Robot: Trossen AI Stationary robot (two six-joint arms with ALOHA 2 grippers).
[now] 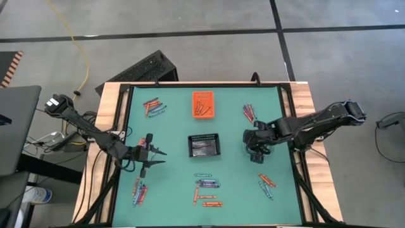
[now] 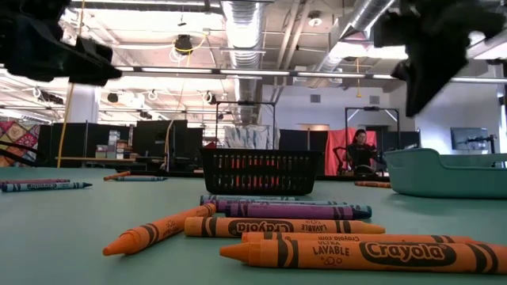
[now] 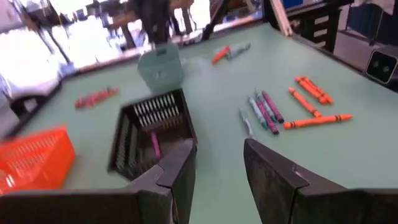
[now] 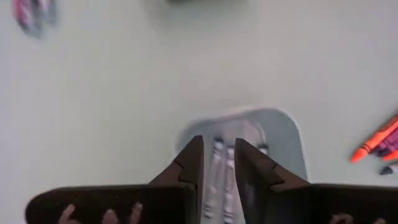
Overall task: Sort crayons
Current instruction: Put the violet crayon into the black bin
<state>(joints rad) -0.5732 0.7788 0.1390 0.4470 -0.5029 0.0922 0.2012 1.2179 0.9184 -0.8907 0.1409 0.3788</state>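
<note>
Two end effectors were over the green counter (image 1: 177,190). The right end effector (image 4: 219,163) hung directly above the teal bin (image 4: 283,140), its fingers (image 4: 252,168) parted by a narrow gap and holding nothing; through that gap, blue-teal crayons (image 4: 221,174) lay side by side in the bin below it. Just beyond the bin, off to one side of this end effector, an orange crayon (image 4: 373,144) and some purple ones lay on the counter, and a further small cluster (image 1: 249,113) sat nearer the far edge.

The left end effector (image 3: 217,171) hovered with its fingers spread apart and empty. Closest ahead of it stood the black mesh bin (image 3: 149,127) with a purple crayon (image 3: 155,146) inside. To one side of that, farther out, lay a loose group of crayons (image 3: 264,112) in blue-teal and purple, with several orange ones (image 3: 314,106) past them. The orange bin (image 3: 34,155) stood to the other side. Beyond the mesh bin, the teal bin and the right arm showed, with more crayons scattered near the counter's far edge.
</note>
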